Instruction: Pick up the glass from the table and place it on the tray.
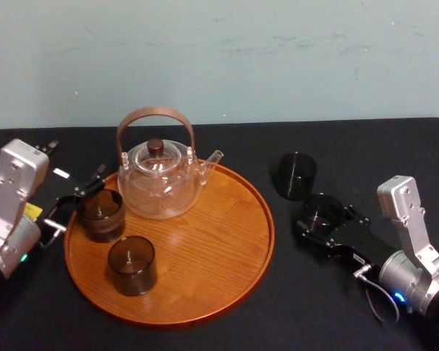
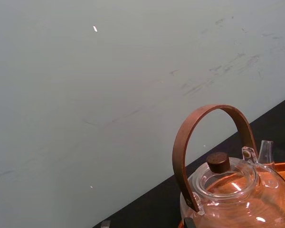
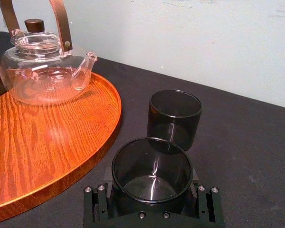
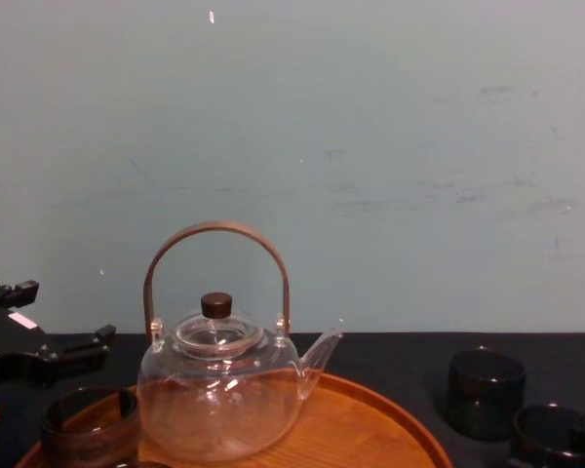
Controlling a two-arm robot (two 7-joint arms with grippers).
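Observation:
A dark smoked glass (image 1: 322,208) stands on the black table, just right of the round orange-brown wooden tray (image 1: 205,307). My right gripper (image 1: 323,218) reaches in from the lower right and is shut on this glass, its black jaws against both sides. In the right wrist view the glass (image 3: 152,171) sits upright in the gripper (image 3: 152,194), close to the tray's rim (image 3: 99,142). In the chest view the glass (image 4: 556,429) is at the lower right. My left gripper (image 1: 79,196) hangs open at the tray's left edge.
A second dark glass (image 1: 297,174) stands on the table just beyond the held one. On the tray stand a clear glass teapot (image 1: 161,179) with a brown handle and two dark glasses (image 1: 100,212) (image 1: 132,265). The tray's right half is bare wood.

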